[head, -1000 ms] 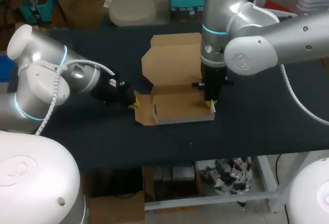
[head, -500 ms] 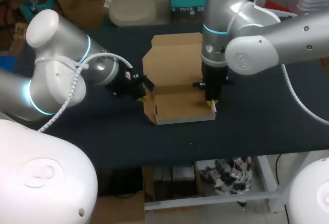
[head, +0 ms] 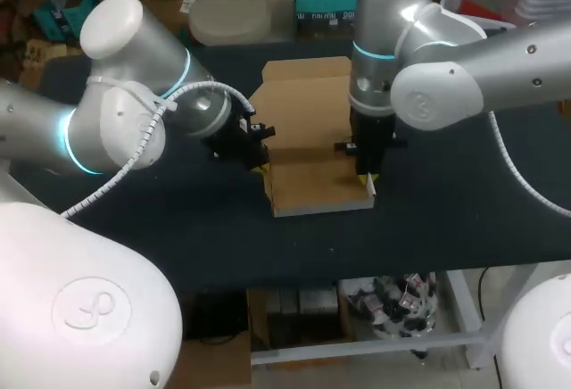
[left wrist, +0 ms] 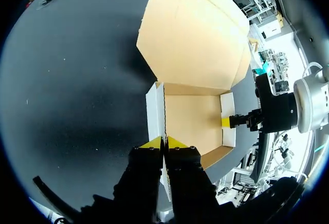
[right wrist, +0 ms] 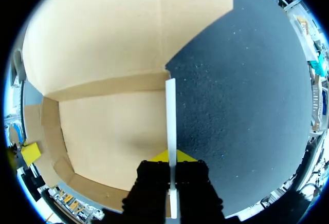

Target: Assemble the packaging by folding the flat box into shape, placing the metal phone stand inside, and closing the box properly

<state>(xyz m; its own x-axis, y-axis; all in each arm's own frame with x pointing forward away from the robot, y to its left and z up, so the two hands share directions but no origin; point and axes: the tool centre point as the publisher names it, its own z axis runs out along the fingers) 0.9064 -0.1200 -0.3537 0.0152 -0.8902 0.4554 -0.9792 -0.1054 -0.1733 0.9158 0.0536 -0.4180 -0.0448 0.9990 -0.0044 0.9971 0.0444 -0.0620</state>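
Left claw (head: 264,167) nearer box (head: 312,126), fingertips half-hidden

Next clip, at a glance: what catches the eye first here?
A half-folded cardboard box sits mid-table, its base walls raised and its broad lid flap open on the far side. Each arm pinches one upright side wall: the left gripper on the left wall, the right gripper on the right wall. The box is empty; no phone stand shows.
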